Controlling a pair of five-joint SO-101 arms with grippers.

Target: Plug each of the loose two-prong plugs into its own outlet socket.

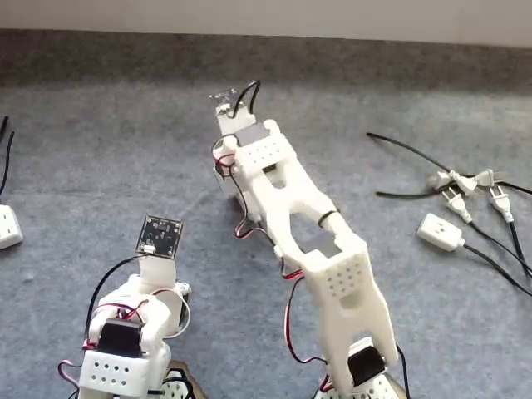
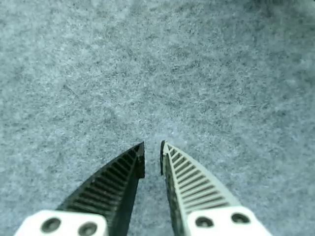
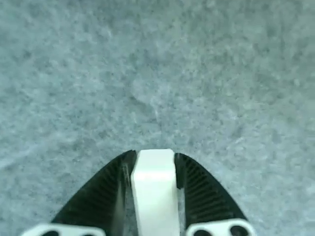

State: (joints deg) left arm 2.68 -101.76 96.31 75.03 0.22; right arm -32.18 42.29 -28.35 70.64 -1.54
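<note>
- Nearest us, the left arm sits folded close to its base. The left gripper hangs over bare grey carpet, its fingers drawn almost together with a thin slit between them and nothing inside.
- The right arm stretches away across the middle of the carpet.
- Off to that arm's right, a white outlet socket lies loose on its black cord. The loose two-prong plugs are bunched just beyond it, their cords crossing.
- At the opposite edge lies a second white outlet.
- Farthest out, the right gripper is clamped on a white piece. We cannot tell whether it is a plug body or something else.
- We judge the main risk to be the unanchored socket. A push on the prongs could slide it over the carpet, since the left gripper is nowhere near to brace it.
- The crossed cords could drag neighbouring plugs along when one is lifted.
- The held piece sits well apart from either outlet. A long carry could let it twist in the grip, so prongs and slots would meet askew.
</note>
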